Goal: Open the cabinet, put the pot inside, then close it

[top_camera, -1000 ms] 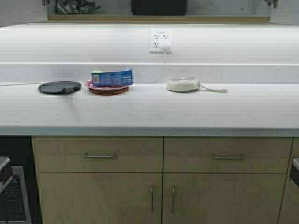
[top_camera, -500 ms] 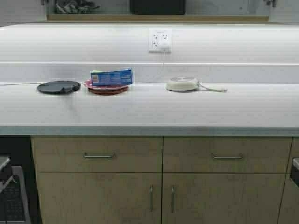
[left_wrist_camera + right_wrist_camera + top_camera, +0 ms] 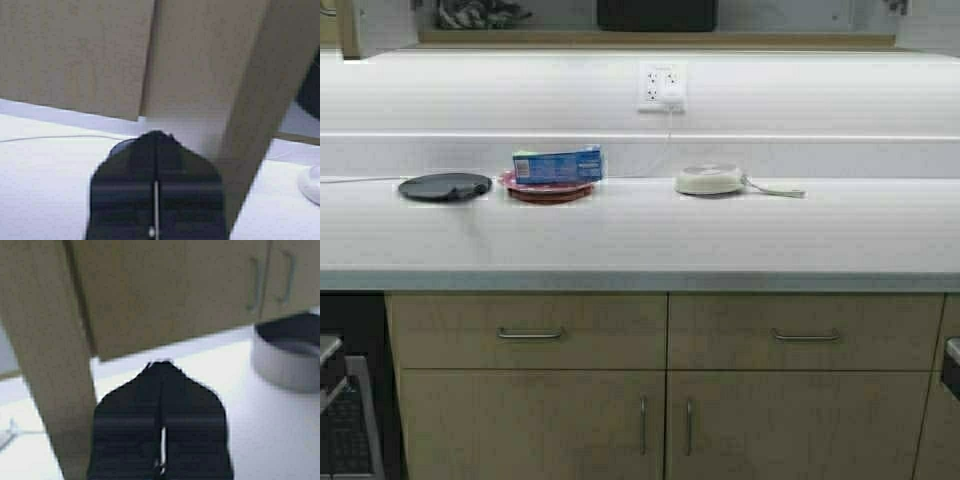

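The cabinet [image 3: 660, 40] shows only as its open lower part at the top of the high view. A black shape, apparently the pot [image 3: 657, 12], stands inside it. A tan door edge [image 3: 350, 28] shows at the top left. Neither gripper shows in the high view. In the left wrist view my left gripper [image 3: 156, 135] is shut and empty, close beside a swung-out tan door [image 3: 255, 110], with closed doors [image 3: 75, 55] behind. In the right wrist view my right gripper [image 3: 161, 365] is shut and empty beside a tan door [image 3: 45, 350].
On the white counter [image 3: 640, 235] lie a flat dark lid [image 3: 445, 186], red plates with a blue box [image 3: 558, 165] and a cream long-handled pan [image 3: 712, 180]. Base cabinets [image 3: 665, 400] stand below. A round pale vessel with a dark inside [image 3: 290, 355] sits on the counter.
A tan door edge has come into view at the top left of the high view. The scene has shifted very slightly to the left.
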Available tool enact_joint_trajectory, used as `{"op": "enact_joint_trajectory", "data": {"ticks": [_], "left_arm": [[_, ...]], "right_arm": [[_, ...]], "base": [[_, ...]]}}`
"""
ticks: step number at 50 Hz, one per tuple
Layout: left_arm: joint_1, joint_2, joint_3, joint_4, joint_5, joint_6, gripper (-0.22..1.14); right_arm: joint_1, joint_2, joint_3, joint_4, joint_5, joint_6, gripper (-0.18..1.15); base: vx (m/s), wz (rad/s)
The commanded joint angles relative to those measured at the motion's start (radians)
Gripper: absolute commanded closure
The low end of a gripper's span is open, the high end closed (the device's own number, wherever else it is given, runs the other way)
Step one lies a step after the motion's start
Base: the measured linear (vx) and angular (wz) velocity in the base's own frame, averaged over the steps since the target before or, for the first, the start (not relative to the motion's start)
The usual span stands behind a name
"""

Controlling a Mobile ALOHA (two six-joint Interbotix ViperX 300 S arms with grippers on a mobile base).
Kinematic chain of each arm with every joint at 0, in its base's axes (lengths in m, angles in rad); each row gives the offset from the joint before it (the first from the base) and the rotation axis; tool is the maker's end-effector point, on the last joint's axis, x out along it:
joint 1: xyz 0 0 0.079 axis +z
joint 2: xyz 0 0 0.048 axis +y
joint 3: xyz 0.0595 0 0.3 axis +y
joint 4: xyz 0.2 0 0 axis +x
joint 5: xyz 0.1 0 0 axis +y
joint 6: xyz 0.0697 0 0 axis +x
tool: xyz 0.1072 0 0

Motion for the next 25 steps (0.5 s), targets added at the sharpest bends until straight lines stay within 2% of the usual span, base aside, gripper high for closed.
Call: {"op": "enact_joint_trajectory", "data": {"ticks": [1,8,14,18,25], "left_arm": [[-0.018,-0.144,0.071,0.002,0.011,0.003,0.88],[-0.092,-0.293,0.199,0.005,0.032,0.029,0.88],[-0.170,-0.403,0.288,0.005,0.043,0.074,0.88],[-0.193,-0.463,0.325,0.005,0.063,0.098,0.88],[-0.193,-0.492,0.344,0.003,0.072,0.109,0.88]], "right_arm": [[0.086,-0.150,0.064,-0.009,-0.003,-0.003,0.90],[0.287,-0.333,0.229,-0.017,0.009,-0.021,0.90],[0.425,-0.488,0.344,-0.012,0.130,-0.052,0.90],[0.459,-0.594,0.414,-0.009,0.193,-0.055,0.90],[0.440,-0.735,0.482,-0.044,0.207,-0.060,0.90]], "base": [[0.01,0.00],[0.02,0.02],[0.03,0.03],[0.04,0.06],[0.06,0.04]]}}
